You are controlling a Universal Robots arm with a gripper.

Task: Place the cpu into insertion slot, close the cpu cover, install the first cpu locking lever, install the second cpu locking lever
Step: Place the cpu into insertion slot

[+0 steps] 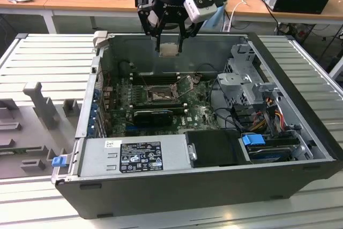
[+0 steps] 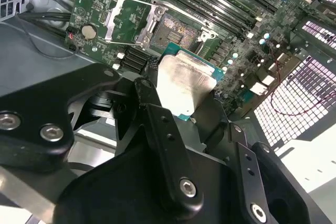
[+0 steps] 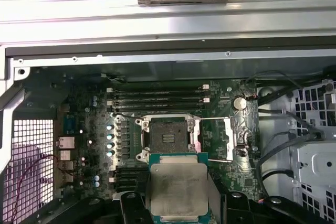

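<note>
My gripper (image 1: pixel 169 45) hangs above the motherboard in the open computer case, shut on the cpu (image 1: pixel 169 50), a small flat square chip with a silver face. Both wrist views show the cpu (image 3: pixel 178 187) (image 2: pixel 184 85) clamped at its edges between the black fingers (image 2: pixel 152 111), well above the motherboard. The insertion slot (image 3: pixel 168 137) (image 2: pixel 181 35) (image 1: pixel 159 95) lies uncovered below, its pin field bare. Beside the slot, the cpu cover (image 3: pixel 233 137) (image 2: pixel 126 19) is swung open. Thin wire levers (image 3: pixel 157 115) stand unlatched around the socket.
Long black memory slots (image 3: pixel 157 95) run behind the socket. A black expansion card (image 1: pixel 153 115) lies in front of it. A metal drive cage (image 1: pixel 246 79) and cables (image 1: pixel 268 116) fill the exterior view's right. The power supply (image 1: pixel 134 156) sits at the case front.
</note>
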